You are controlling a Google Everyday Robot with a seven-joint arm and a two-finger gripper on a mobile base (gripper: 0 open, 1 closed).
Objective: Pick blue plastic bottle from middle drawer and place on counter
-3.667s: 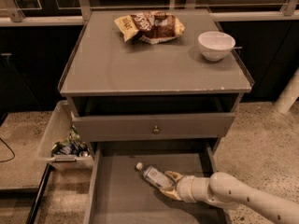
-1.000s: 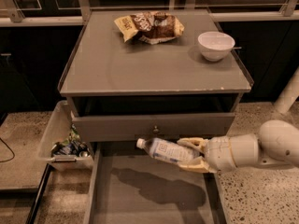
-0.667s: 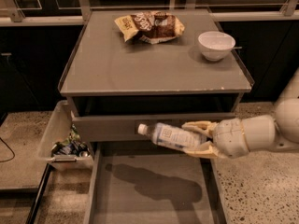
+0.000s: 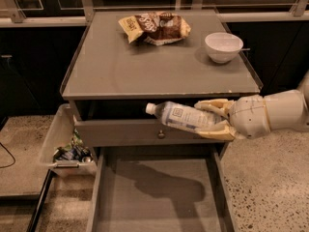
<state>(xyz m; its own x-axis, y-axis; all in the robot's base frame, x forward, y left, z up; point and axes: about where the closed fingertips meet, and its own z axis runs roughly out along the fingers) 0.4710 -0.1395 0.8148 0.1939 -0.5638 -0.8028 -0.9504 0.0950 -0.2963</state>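
Middle drawer [image 4: 120,211] was seen pulled open at the bottom, its floor bare apart from a shadow. Above it, the blue plastic bottle [image 4: 181,116] was held lying sideways in the air, cap to the left. It was clamped at its base end by the pincer [image 4: 212,119], which was closed around it in front of the knobbed drawer panel [image 4: 120,132], just under the front edge of the desk [image 4: 145,66].

Risks as judged:
- The bottle was gripped near one end, so the long free end could sag or twist out.
- The cap could be knocked against the desk lip if raised too close in.
- Farther back, the white bowl [image 4: 223,46] and snack bag [image 4: 154,27] could be bumped if the bottle were set down too deep.
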